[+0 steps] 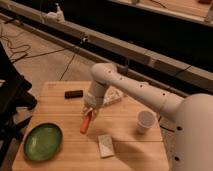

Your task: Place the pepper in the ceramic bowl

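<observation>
The red-orange pepper (86, 124) hangs tip-down from my gripper (90, 113), above the middle of the wooden table (130, 152). The gripper is shut on the pepper's upper end. The green ceramic bowl (43, 142) sits at the table's front left, below and to the left of the pepper, apart from it. My white arm reaches in from the right.
A pale flat block (105, 145) lies on the table in front of the gripper. A white paper cup (145, 121) stands to the right. A small black object (74, 93) lies at the back left. A white item (114, 96) lies behind the arm.
</observation>
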Action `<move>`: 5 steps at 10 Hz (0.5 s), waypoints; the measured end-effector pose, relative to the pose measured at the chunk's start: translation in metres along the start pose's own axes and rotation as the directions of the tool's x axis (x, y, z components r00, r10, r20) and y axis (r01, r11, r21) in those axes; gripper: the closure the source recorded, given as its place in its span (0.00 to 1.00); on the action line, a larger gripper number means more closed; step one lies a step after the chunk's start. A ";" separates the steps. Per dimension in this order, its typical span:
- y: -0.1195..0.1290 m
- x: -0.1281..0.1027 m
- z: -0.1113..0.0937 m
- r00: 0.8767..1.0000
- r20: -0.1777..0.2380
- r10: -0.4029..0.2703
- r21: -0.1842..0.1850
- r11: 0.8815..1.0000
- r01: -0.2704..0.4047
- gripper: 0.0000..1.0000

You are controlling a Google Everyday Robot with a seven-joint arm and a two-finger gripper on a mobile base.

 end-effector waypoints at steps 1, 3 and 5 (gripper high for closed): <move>-0.028 0.002 0.010 0.998 0.024 -0.050 -0.003 0.999 0.050 1.00; -0.068 0.008 0.025 0.993 0.049 -0.109 -0.006 0.994 0.110 1.00; -0.103 0.013 0.040 0.987 0.061 -0.150 -0.002 0.989 0.150 1.00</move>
